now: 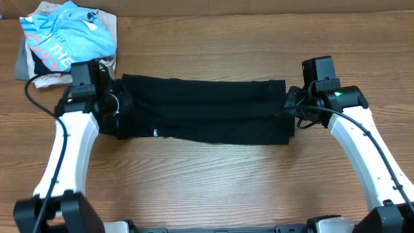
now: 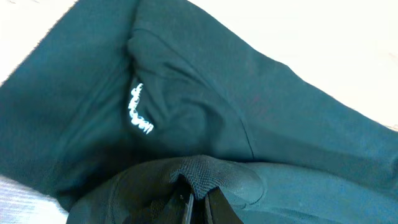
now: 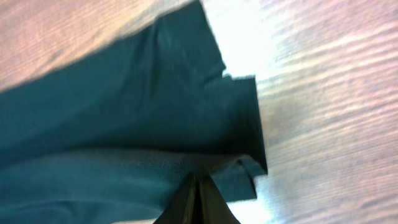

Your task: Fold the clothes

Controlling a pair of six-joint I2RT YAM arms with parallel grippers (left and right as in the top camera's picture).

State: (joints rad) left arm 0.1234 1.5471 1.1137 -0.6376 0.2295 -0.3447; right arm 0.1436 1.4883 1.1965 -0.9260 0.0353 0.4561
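The left gripper (image 2: 198, 199) is pinched tight on a fold of the black garment (image 1: 204, 120). The right gripper (image 3: 198, 196) clamps its other end. It lies stretched along the table (image 1: 213, 188).

Far left corner of the wood-grain surface (image 1: 213, 181): a crumpled heap of garments. Light blue shirt (image 1: 71, 32) with coral and white lettering lies on top. Beige garment (image 1: 108, 22) shows beneath at its right edge, grey garment (image 1: 21, 61) at its left.

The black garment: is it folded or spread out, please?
Folded lengthwise: the black garment lies as a narrow band, layered edges showing at one end.
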